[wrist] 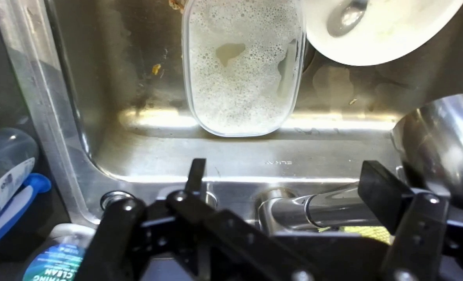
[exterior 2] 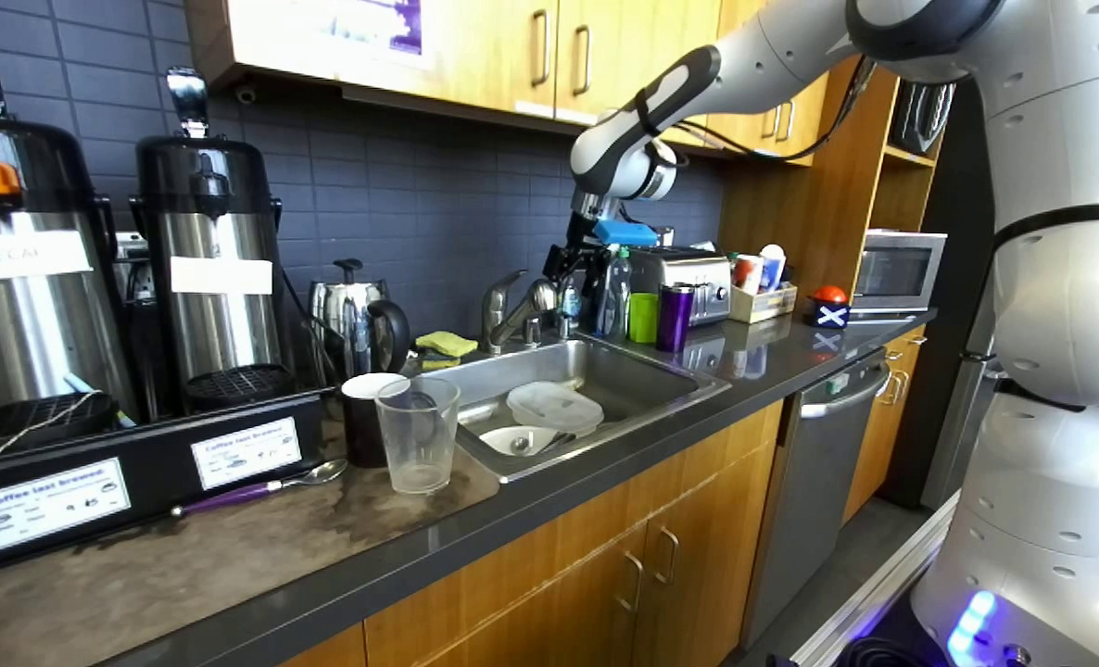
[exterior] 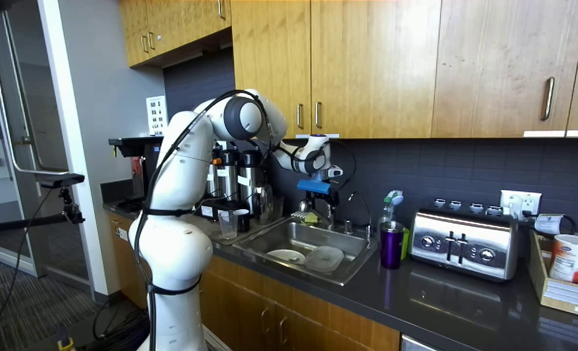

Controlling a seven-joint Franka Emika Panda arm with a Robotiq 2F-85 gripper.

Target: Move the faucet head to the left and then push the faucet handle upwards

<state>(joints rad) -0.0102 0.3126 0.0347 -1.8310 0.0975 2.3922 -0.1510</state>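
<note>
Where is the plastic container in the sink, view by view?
In an exterior view: plastic container low, just right of centre; white dish at its left.
In an exterior view: plastic container just below centre; white dish at its lower left.
Wrist view: plastic container at upper centre; white dish at its right.
Shared landmark: white dish.

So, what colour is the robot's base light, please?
The light is blue, clearest in an exterior view.

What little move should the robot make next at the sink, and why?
Probably ease the open claw toward the faucet handle: the faucet head already points sideways along the back of the sink, so pushing the handle up looks next.
</note>
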